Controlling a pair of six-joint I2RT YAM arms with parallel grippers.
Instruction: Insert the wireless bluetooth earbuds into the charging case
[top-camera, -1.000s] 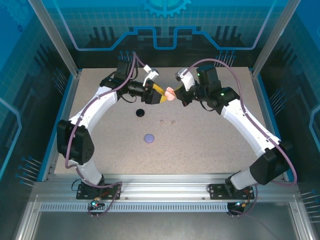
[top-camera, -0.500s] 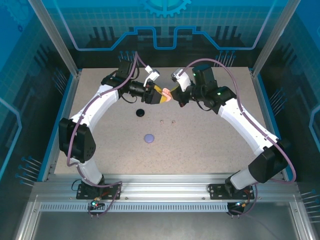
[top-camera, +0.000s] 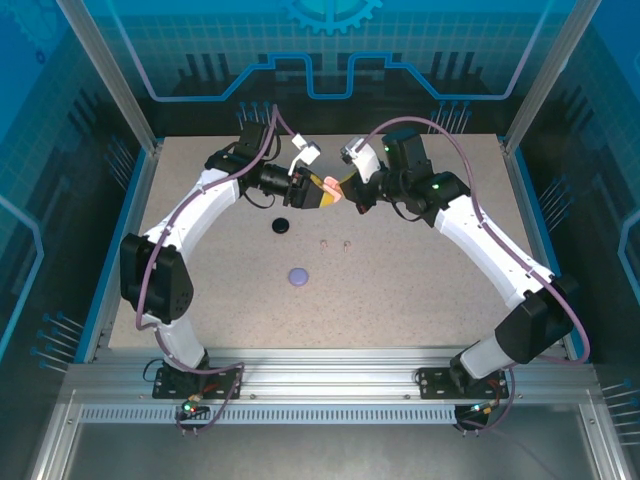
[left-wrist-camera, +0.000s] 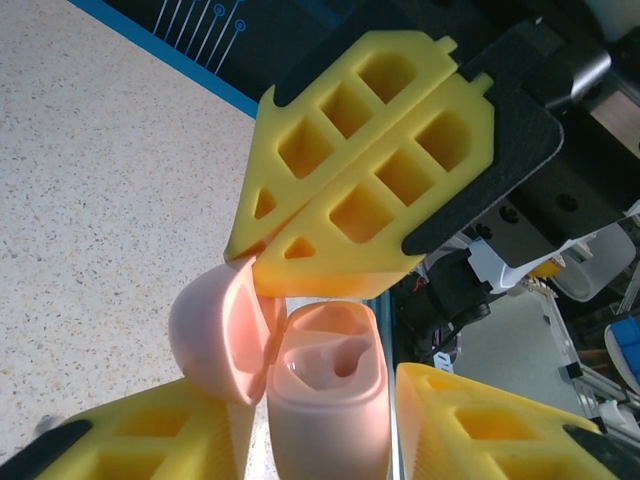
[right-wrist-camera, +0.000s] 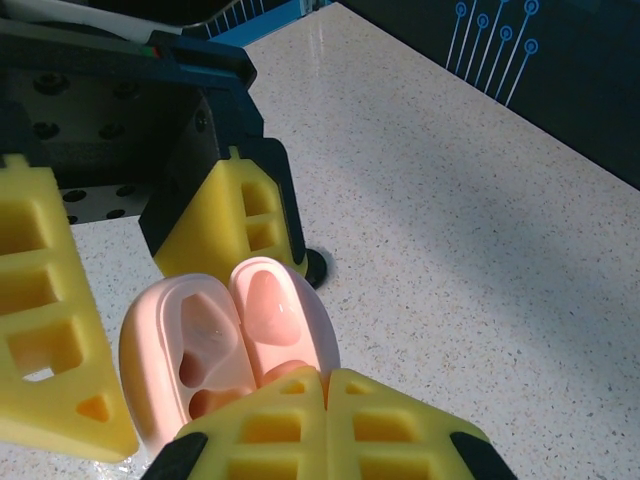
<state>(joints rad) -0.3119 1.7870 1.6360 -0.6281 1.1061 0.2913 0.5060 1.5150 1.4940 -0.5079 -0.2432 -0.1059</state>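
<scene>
An open pale pink charging case (top-camera: 336, 196) hangs above the far middle of the table between both grippers. My right gripper (right-wrist-camera: 325, 378) is shut, pinching the rim of the lid (right-wrist-camera: 275, 315). The same shut right gripper (left-wrist-camera: 255, 262) meets the lid (left-wrist-camera: 215, 335) from above in the left wrist view. My left gripper (left-wrist-camera: 325, 400) stands open round the case body (left-wrist-camera: 330, 400), with a thin gap at one finger. Both sockets of the case (right-wrist-camera: 195, 350) look empty. Two tiny pale earbuds (top-camera: 324, 243) lie apart on the table, the other earbud (top-camera: 346, 244) to its right.
A closed black round case (top-camera: 282, 226) lies on the table below the left gripper. A closed lilac round case (top-camera: 298, 276) sits nearer the front. Blue rails and glass walls (top-camera: 140, 200) border the speckled tabletop (top-camera: 420, 290).
My left jaws have narrowed around the pink case body. The right gripper has shifted slightly left with the case, bringing it between the left fingers.
</scene>
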